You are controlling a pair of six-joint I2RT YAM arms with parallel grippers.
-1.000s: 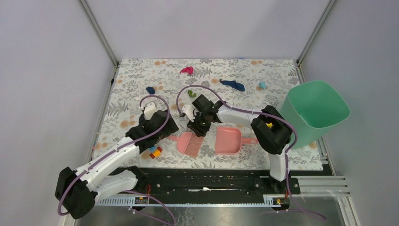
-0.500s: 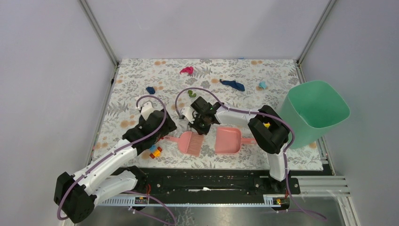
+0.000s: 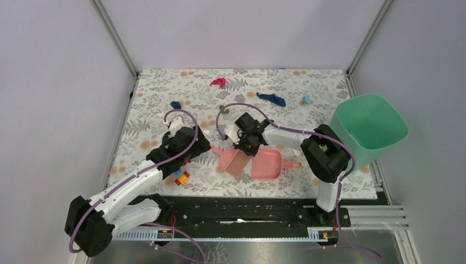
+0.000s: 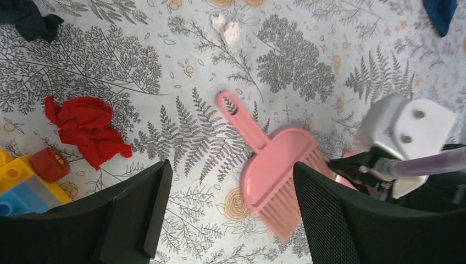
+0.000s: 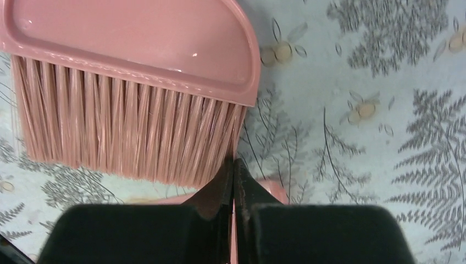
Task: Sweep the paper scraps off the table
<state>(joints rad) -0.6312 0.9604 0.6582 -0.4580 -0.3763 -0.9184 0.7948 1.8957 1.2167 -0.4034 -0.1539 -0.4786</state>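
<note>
We see the left gripper [image 4: 231, 217] spread wide and empty over the white fern-print cloth table [image 3: 159, 91]; the right gripper [image 5: 234, 171] is pinched fully closed, tips at the bristles of the pink plastic hand brush [image 5: 126, 38], grip on them unclear. Tiny crumpled paper scraps [image 3: 218, 82] lie scattered on the table's far half, beyond the pink plastic dustpan [image 3: 267, 164].
</note>
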